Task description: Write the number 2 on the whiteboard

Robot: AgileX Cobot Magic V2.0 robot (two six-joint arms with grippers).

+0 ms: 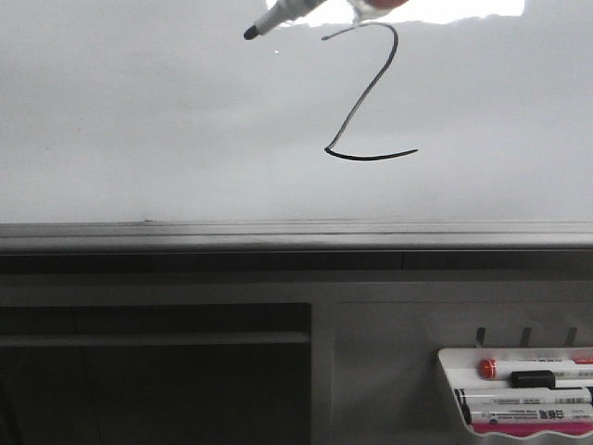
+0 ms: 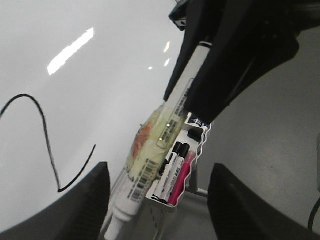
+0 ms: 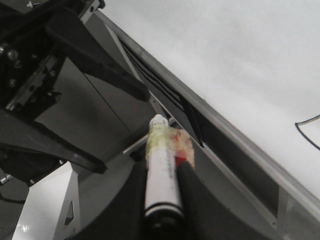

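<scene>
A black number 2 [image 1: 366, 93] is drawn on the whiteboard [image 1: 139, 120], right of the middle. A white marker [image 1: 283, 17] wrapped in yellowish tape shows at the top edge, its black tip to the left of the 2's top. In the right wrist view my right gripper [image 3: 162, 175] is shut on this marker [image 3: 161, 165]. In the left wrist view my left gripper [image 2: 157, 210] is open and empty. There the marker [image 2: 165, 125] crosses in front, held by the dark right gripper [image 2: 225, 60], with the 2 [image 2: 47, 145] beside it. Neither gripper shows in the front view.
A grey metal rail [image 1: 278, 236] runs along the board's lower edge. A small white marker tray [image 1: 445, 357] with several markers hangs below at the right; it also shows in the left wrist view [image 2: 197, 150]. Dark panels lie below the rail.
</scene>
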